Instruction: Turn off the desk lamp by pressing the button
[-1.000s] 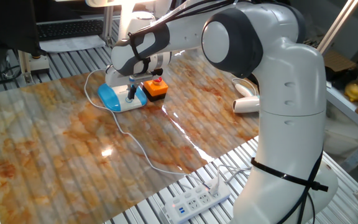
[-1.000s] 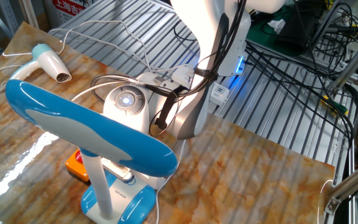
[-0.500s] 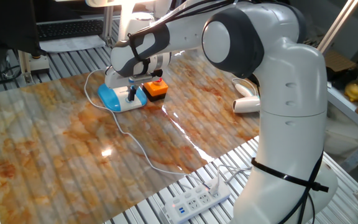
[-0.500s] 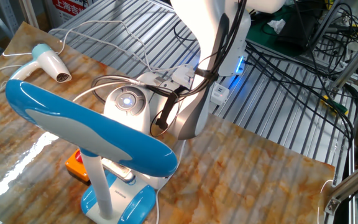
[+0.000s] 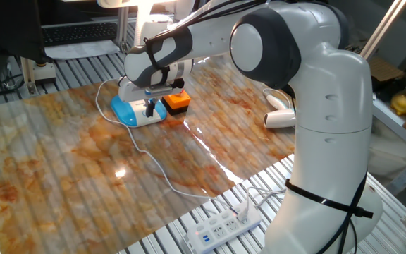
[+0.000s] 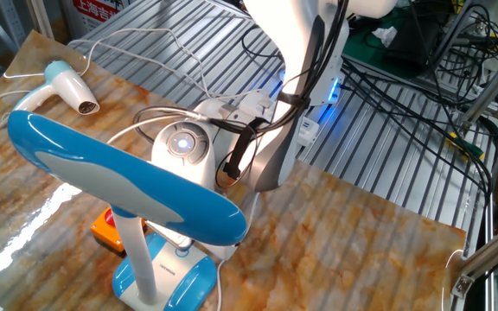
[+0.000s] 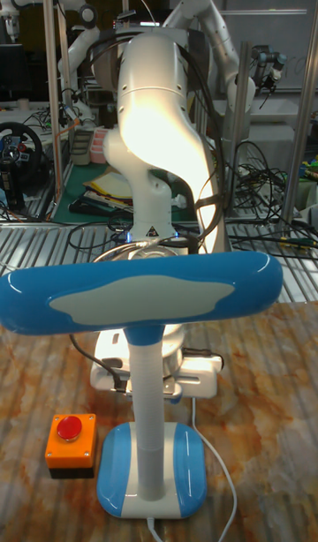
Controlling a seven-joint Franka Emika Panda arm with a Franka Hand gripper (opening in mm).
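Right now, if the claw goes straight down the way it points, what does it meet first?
Probably the desk lamp base: the claw points down at its white panel, where the button should be. Contact cannot be judged.

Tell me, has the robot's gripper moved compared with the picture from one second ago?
Yes. In one fixed view the gripper has moved slightly, at the same height, above the blue-and-white lamp base, whose position is unchanged.

Orange box (image 5: pixel 177 103) just beside lamp base (image 5: pixel 134 111)
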